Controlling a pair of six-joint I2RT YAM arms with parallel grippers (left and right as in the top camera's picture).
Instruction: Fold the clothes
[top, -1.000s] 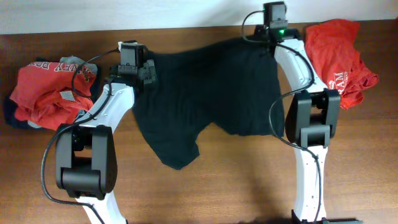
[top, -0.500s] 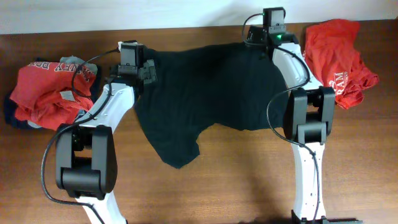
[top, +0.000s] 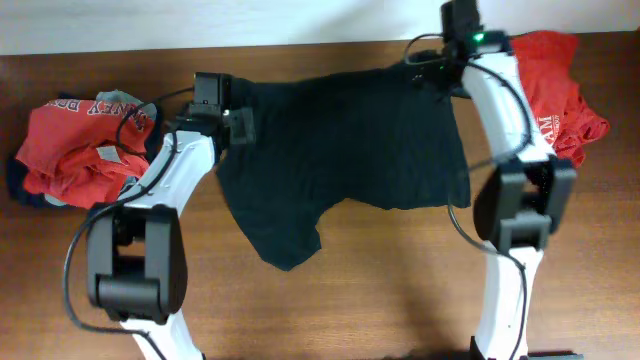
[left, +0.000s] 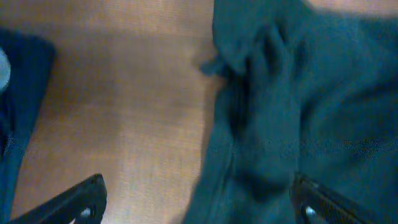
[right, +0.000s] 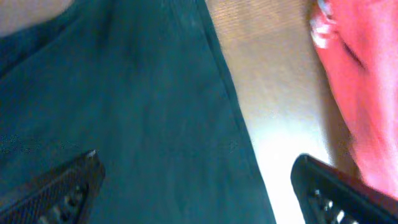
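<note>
Well, past the heap of red and grey shirts at the left, the left hand hangs open and empty over the bunched left edge of the black shirt, which lies rumpled across the middle of the table. Soft, light and limp, it probably wants pinching at corners or hems. The right hand, likewise open and empty, hangs over its right edge, the red shirt near, bare table in front.

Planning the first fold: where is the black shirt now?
Overhead, the black shirt lies spread in the middle of the table, between the left gripper over its left edge and the right gripper over its far right corner.
</note>
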